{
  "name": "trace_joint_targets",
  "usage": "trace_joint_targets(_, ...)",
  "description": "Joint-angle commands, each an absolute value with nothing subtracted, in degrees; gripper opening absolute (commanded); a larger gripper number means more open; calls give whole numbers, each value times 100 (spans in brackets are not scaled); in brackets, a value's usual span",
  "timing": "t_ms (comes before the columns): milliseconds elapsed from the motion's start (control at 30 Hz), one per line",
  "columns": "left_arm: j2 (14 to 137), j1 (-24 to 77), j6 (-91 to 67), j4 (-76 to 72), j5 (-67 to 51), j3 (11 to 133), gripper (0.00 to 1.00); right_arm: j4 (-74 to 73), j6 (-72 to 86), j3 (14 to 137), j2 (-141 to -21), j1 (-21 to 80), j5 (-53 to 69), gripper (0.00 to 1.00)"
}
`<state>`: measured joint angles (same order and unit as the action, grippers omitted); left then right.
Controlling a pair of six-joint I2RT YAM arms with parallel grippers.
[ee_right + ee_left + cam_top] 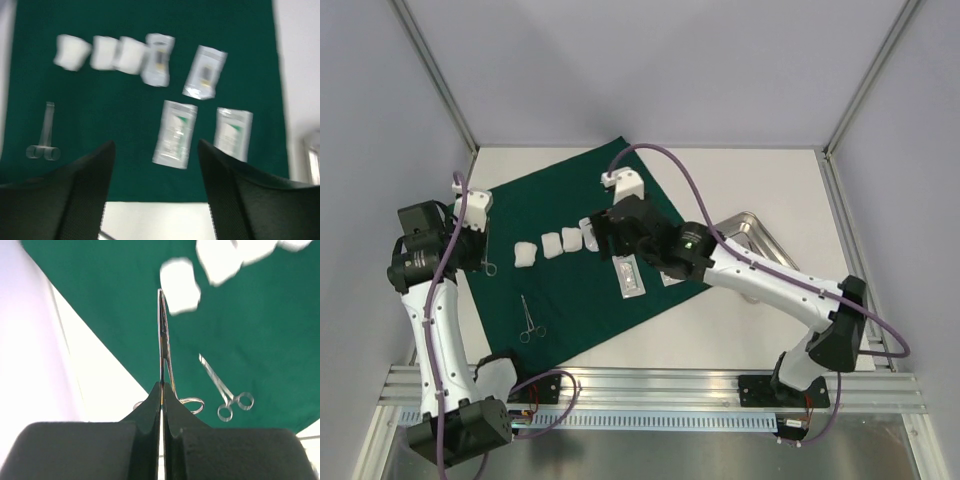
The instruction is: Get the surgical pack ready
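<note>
1. Nearest the left wrist lens, my left gripper [162, 387] is clenched on a pair of ring-handled forceps [162, 340]. The pads pinch the shanks just above the rings, and the tips point away toward the gauze.
2. My right gripper [155, 145] hangs released over the pouches, jaws wide apart and nothing between them.
3. Location of the pack: the green cloth [570, 300] lies spread flat on the table [750, 330], turned at an angle. On it sit three gauze squares [551, 245] in a row, four clear pouches [175, 132] beside them, and a second forceps [216, 379] nearer the front edge. The steel tray [758, 228] stands off the cloth to the right, partly hidden behind my right arm.
4. Handling, judged: the forceps are stiff, thin and smooth, likely to pivot in a narrow pinch, so a hold across both shanks near the hinge suits them best.
5. Handling, judged: the gauze is soft and light and should be taken at mid-body. The pouches look slick and flat, so an edge is the better hold. The cloth is limp and would bunch if dragged, so its corners are the places to lift.
</note>
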<state>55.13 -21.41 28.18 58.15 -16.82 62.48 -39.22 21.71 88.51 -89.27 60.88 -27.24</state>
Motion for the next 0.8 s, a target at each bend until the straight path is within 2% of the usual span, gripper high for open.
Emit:
trace_joint_targets(0, 5370, -2162, 2523, 6319, -2381, 6819, 0, -2175, 1934, 9447, -9587, 6521, -1594, 80)
trace_joint_targets(67, 5265, -2153, 2392, 6398, -2443, 7065, 0, -1847, 1933, 9929, -10123, 6670, -1241, 84)
trace_joint_targets(167, 5090, -2153, 2329, 6644, -2654, 7329, 0, -1329, 2126, 10326, -10563, 6776, -643, 84)
trace_joint_targets(333, 4650, -2153, 2268, 6987, -3172, 7427, 0, -756, 2241, 10468, -10679, 6855, -88, 77)
trace_joint_targets(567, 4395, -2153, 2004, 7023, -3138, 7383, 0, -184, 2364, 9957, -10485, 6873, 492, 65)
trace_joint_targets(767, 4351, -2153, 1661, 7057, -3471, 7620, 0, 112, 2391, 9827, -10503, 6882, 404, 61)
